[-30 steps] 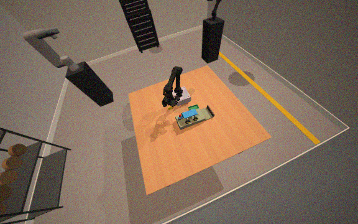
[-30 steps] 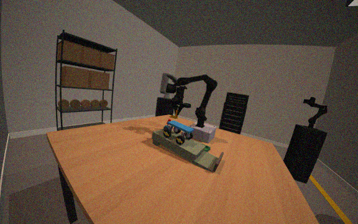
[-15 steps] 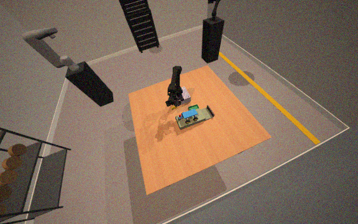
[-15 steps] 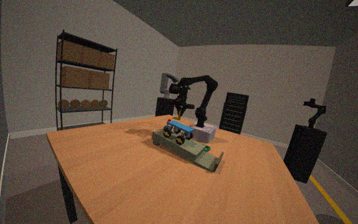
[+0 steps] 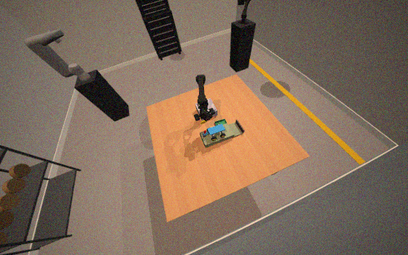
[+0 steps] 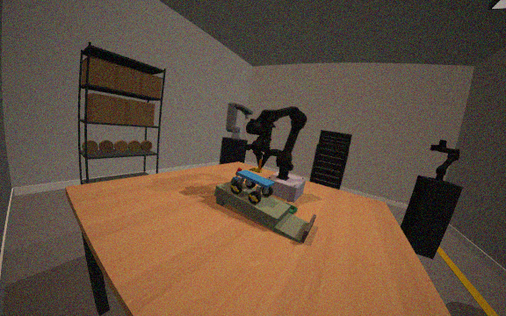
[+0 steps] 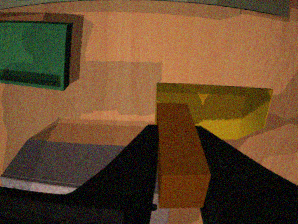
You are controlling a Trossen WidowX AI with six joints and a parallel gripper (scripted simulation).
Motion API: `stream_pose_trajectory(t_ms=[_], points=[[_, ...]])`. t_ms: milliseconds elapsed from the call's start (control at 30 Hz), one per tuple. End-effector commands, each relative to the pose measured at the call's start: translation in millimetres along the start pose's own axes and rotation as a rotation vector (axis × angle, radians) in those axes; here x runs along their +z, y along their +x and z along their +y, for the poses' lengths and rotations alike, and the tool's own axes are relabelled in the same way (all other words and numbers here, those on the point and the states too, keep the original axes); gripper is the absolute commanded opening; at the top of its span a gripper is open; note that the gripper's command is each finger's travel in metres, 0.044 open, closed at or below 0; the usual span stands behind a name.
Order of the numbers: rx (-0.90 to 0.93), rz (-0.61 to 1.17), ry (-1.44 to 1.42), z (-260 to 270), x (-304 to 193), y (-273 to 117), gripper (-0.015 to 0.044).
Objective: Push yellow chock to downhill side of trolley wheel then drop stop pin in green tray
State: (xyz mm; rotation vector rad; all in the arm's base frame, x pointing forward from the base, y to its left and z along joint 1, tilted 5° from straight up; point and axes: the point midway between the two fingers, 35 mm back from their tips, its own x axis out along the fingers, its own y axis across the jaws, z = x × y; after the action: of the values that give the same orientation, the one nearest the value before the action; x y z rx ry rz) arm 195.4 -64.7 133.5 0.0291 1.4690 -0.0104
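My gripper (image 7: 173,135) (image 6: 261,161) is shut on the orange handle of the yellow chock (image 7: 240,107) (image 6: 256,170) (image 5: 203,122). The chock hangs in the air, behind the ramp in the exterior view. The blue trolley (image 5: 216,129) (image 6: 255,177) stands on the grey-green ramp (image 5: 233,132) (image 6: 257,207), toward its high end. The red head of the stop pin (image 5: 205,132) (image 6: 239,169) shows at the trolley's uphill end. The green tray (image 5: 220,122) (image 6: 293,209) (image 7: 32,52) lies beside the ramp, on the arm's side; it is at the upper left in the wrist view.
The arm's pale base block (image 6: 289,186) (image 5: 211,107) stands near the tray on the wooden table (image 5: 225,177) (image 6: 244,272). A dark end wall (image 5: 239,127) (image 6: 309,227) rises at the ramp's low end. The ramp's edge shows at the top of the wrist view.
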Motion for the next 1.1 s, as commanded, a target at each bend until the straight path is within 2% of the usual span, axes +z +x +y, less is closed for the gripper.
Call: stream_pose_trajectory(t_ms=[0,1067], points=[[-0.003,0.002,0.005,10.4,2.4,1.3,0.0000],[0.008,0.000,0.006,116.0,25.6,9.5,0.0000]])
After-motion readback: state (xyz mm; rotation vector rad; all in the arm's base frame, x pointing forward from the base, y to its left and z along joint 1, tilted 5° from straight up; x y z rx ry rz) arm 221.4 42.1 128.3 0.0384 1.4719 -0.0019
